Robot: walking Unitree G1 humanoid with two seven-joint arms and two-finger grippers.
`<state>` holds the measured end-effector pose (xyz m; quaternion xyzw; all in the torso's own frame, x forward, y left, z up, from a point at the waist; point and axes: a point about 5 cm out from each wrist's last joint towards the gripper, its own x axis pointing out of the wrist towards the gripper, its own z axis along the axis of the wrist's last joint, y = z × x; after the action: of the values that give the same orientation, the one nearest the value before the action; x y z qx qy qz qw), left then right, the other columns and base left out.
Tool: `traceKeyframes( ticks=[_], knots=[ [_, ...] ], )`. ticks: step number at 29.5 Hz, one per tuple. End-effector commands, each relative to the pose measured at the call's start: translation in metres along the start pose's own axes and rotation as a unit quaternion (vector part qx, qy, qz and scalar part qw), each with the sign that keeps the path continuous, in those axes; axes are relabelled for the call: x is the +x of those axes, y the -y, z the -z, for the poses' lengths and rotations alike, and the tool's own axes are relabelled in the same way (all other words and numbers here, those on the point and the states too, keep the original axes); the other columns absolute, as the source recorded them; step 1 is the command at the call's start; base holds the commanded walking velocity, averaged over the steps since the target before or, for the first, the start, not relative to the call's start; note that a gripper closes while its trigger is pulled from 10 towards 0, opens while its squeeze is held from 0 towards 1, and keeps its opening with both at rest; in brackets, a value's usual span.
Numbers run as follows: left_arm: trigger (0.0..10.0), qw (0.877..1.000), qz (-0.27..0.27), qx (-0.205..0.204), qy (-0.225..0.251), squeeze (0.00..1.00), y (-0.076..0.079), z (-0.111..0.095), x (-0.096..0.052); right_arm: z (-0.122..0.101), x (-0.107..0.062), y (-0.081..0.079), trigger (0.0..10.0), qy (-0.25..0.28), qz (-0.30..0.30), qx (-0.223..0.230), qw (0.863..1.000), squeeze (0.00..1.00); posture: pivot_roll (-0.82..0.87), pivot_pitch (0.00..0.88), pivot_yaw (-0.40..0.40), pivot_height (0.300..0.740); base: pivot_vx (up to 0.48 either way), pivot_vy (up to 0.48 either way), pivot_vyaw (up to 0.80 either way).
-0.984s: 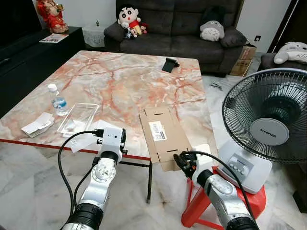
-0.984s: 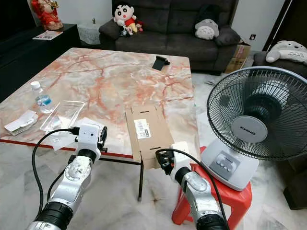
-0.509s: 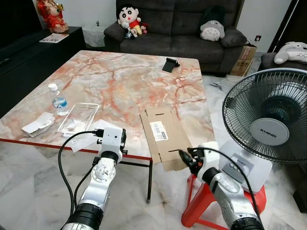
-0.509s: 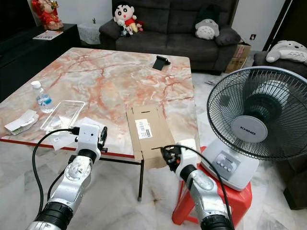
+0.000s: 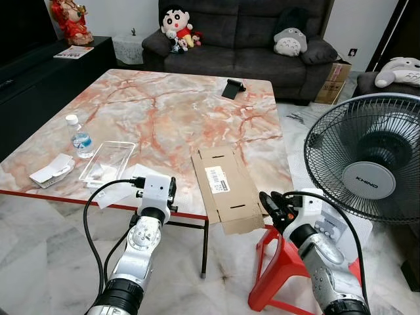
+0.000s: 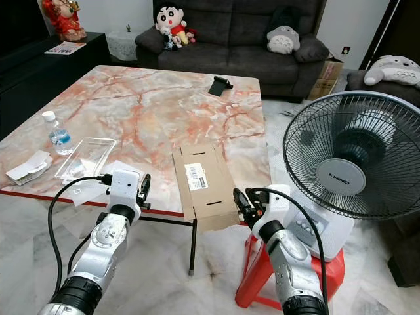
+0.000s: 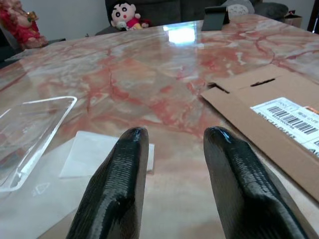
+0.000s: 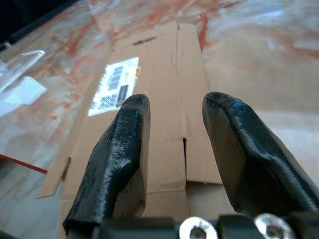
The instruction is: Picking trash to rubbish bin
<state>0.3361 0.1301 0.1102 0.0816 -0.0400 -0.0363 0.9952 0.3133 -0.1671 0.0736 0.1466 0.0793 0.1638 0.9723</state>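
Two open end effectors (image 5: 270, 205) beside cardboard (image 5: 226, 187)

The fan (image 5: 367, 177) bears "KHIND" on its hub badge. The flattened cardboard box (image 5: 225, 187) at the table's near edge carries a white barcode label (image 7: 289, 117) — print too small to read.

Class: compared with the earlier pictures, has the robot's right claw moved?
Yes. The right claw has shifted rightward, from the flattened brown cardboard box's near edge toward the red plastic stool.
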Motion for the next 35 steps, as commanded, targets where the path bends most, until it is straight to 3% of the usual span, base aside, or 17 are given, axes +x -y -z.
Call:
traceKeyframes(
  ticks=[1, 5, 11, 12, 16, 17, 22, 35],
  knots=[
    [10.0, 1.0, 0.005, 0.001, 0.0, 0.0, 0.002, 0.003, -0.002, 0.001, 0.0, -0.001, 10.0, 0.001, 0.003, -0.006, 1.0, 0.0, -0.04, 0.026, -0.034, 0.74, 0.0, 0.0, 0.0],
    [10.0, 1.0, 0.003, -0.001, 0.0, 0.0, 0.002, 0.004, -0.003, 0.009, -0.004, -0.002, 10.0, -0.008, -0.005, 0.01, 1.0, 0.0, -0.04, 0.026, -0.034, 0.74, 0.0, 0.0, 0.0],
    [10.0, 1.0, 0.007, -0.001, -0.003, 0.0, 0.004, 0.006, -0.004, 0.019, -0.025, 0.011, 10.0, -0.018, 0.004, 0.046, 0.999, 0.0, -0.06, 0.013, -0.036, 0.74, 0.0, 0.0, 0.0],
    [10.0, 1.0, 0.008, -0.001, -0.003, 0.0, 0.005, 0.006, -0.004, 0.019, -0.029, 0.014, 10.0, -0.017, 0.009, 0.048, 0.999, 0.64, -0.06, 0.013, -0.036, 0.74, 0.0, 0.0, 0.0],
    [10.0, 1.0, 0.01, -0.001, -0.003, 0.0, 0.005, 0.007, -0.004, 0.019, -0.033, 0.018, 10.0, -0.015, 0.015, 0.05, 0.999, 0.64, -0.06, 0.013, -0.036, 0.74, 0.0, 0.0, 0.0],
    [10.0, 1.0, 0.013, -0.002, -0.004, 0.0, 0.007, 0.007, -0.004, 0.018, -0.038, 0.021, 10.0, -0.013, 0.011, 0.057, 0.998, 1.0, -0.07, 0.002, -0.031, 0.74, 0.0, 0.0, 0.0],
    [10.0, 1.0, 0.024, -0.005, -0.005, 0.0, 0.012, 0.007, -0.003, 0.019, -0.051, 0.019, 10.0, -0.027, -0.042, 0.1, 0.994, 1.0, -0.07, 0.0, -0.03, 0.74, 0.0, 0.0, 0.0],
    [10.0, 0.999, 0.031, -0.005, -0.011, 0.0, 0.013, 0.01, -0.004, 0.028, -0.056, 0.02, 10.0, -0.052, -0.052, 0.15, 0.986, 1.0, -0.07, 0.0, -0.035, 0.74, 0.0, 0.0, 0.0]
  ],
)
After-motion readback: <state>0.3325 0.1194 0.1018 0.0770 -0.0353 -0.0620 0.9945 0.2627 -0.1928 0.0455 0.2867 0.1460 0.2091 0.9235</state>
